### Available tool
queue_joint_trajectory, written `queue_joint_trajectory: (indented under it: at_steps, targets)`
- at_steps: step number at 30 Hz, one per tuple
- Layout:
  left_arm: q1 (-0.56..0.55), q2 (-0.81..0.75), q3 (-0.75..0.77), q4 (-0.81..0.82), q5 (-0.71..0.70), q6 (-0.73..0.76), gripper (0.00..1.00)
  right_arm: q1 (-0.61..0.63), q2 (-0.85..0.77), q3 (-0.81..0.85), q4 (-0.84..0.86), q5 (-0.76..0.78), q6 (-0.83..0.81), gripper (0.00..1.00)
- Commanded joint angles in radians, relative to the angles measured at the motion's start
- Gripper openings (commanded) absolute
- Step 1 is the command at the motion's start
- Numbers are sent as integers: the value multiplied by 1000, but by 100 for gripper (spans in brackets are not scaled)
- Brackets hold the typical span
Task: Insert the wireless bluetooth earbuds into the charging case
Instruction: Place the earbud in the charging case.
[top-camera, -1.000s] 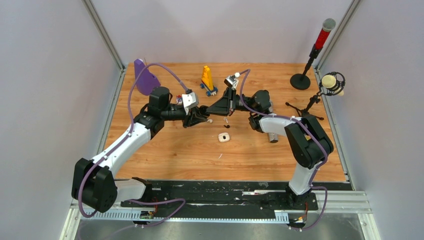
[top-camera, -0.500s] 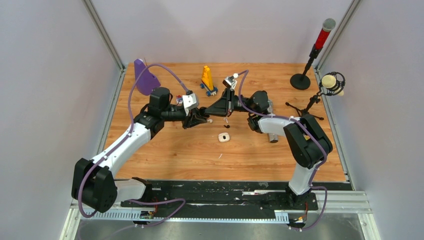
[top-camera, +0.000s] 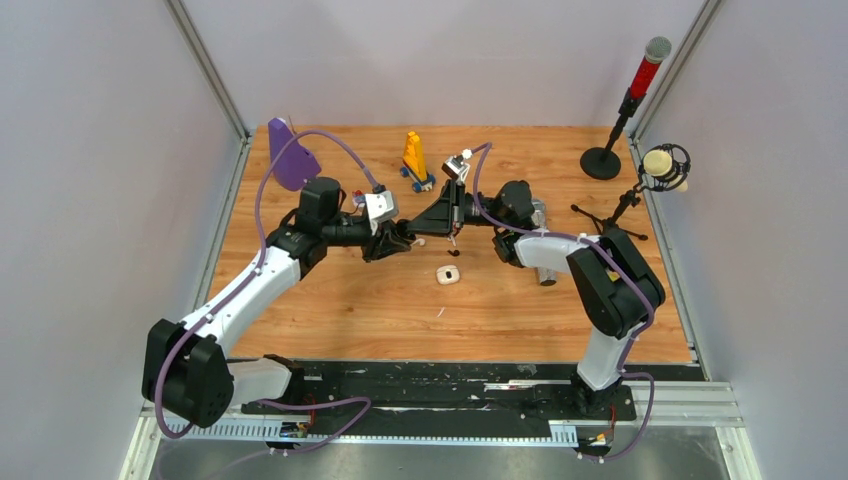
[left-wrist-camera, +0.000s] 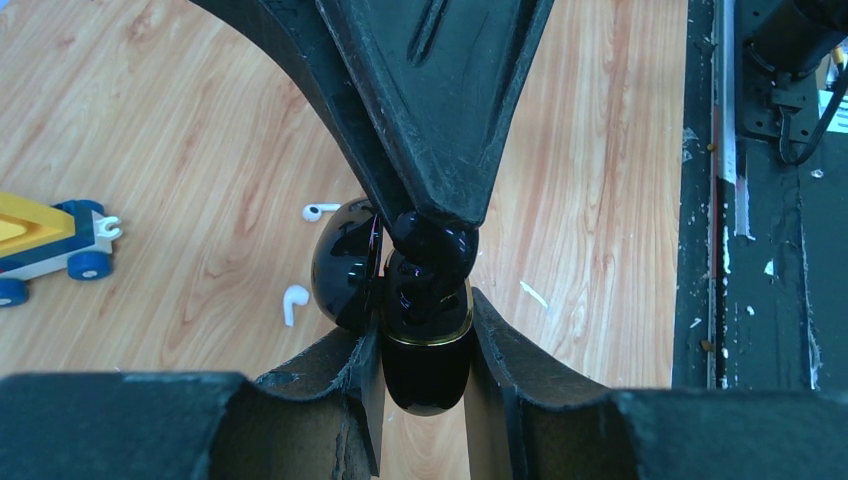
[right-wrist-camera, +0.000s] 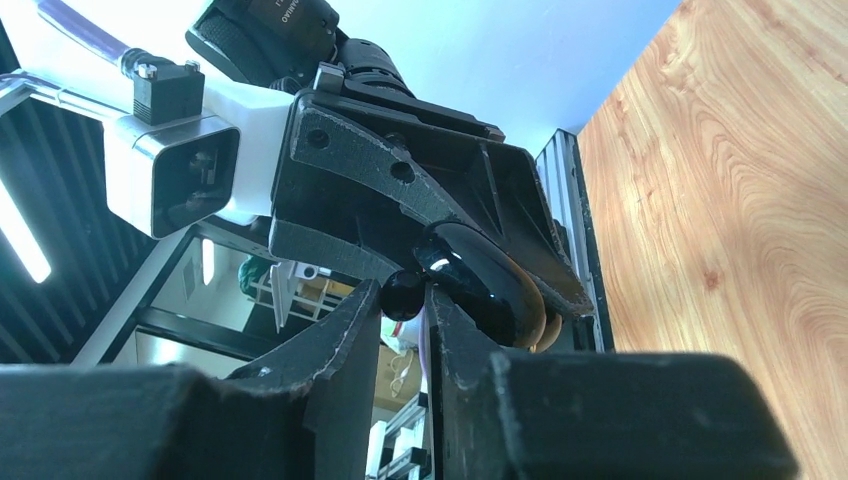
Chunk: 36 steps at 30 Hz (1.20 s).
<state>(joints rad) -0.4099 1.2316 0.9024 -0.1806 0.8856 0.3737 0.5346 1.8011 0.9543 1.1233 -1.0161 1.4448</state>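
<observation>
Both arms meet over the middle of the table (left-wrist-camera: 600, 150), tips facing each other. The left gripper (left-wrist-camera: 425, 332) is clamped on a black case (left-wrist-camera: 426, 378), 1 finger against each side; the case is held clear of the wood with its lid (left-wrist-camera: 345, 265) hinged open to the side. The right gripper (right-wrist-camera: 402, 303) is closed on 1 black bud (right-wrist-camera: 401, 293), pinched at the very tips of its fingers. That bud sits at the open mouth of the black case, touching or just inside the gold rim (how far it is seated cannot be told). 2 white buds lie loose on the wood below the grippers, 1 (left-wrist-camera: 320, 211) close by the lid in the left wrist view, the other (left-wrist-camera: 295, 303) nearer that camera, apart from each other. A white case (top-camera: 447, 274) lies on the table just near of the grippers. A yellow toy car (left-wrist-camera: 45, 240) stands toward the far edge, and a thin white sliver (left-wrist-camera: 533, 294) lies on the wood
</observation>
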Motion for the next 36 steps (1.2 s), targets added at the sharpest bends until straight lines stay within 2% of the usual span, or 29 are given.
queue_joint_trajectory:
  at_steps: [1,8,18,25,36]
  targets:
    - [-11,-52,68,65,64,24,14,18,-18,13,-84,-4,-76,24]
    - [-2,-58,73,63,76,18,14,-1,-37,19,-146,-11,-122,23]
    - [2,-57,73,52,96,30,15,-8,-51,39,-210,-16,-156,16]
    - [0,-56,61,30,94,73,15,-9,-50,58,-178,-30,-120,11]
    - [-15,-45,54,24,23,109,15,-7,-55,63,-175,-34,-111,9]
